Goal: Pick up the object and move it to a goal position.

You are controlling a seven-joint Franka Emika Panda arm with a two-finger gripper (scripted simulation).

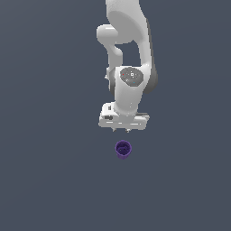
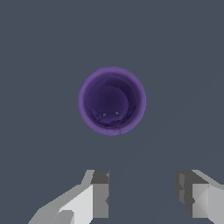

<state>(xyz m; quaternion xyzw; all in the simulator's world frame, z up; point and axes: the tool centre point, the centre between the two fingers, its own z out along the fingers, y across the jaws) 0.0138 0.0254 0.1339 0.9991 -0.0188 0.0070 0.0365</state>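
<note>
Purple and upright, the cup (image 1: pixel 122 149) stands on the flat grey floor (image 1: pixel 45 180), mouth open upward. In the exterior view it sits nearest the camera, close to the middle of the floor and well away from every edge in view. Its rim is a lighter violet ring and its inside is darker, with a few pale glints near the bottom. The wrist view looks straight down into it (image 2: pixel 112 101), showing the round rim whole and nothing inside.

Just behind and above the cup in the exterior view hangs the gripper (image 1: pixel 121 131), pointed down at the floor. Its fingers stand apart with nothing between them; in the wrist view the two pale fingers (image 2: pixel 99 194) show with bare grey floor (image 2: pixel 39 52) in the gap, and the cup lies clear of them, not touching either one. The gripper (image 2: pixel 142 192) is therefore off to one side of the cup, not over it.

Farther back, the white arm (image 1: pixel 128 54) rises from the gripper toward the top edge of the exterior view, with a round grey joint cap on the wrist.
</note>
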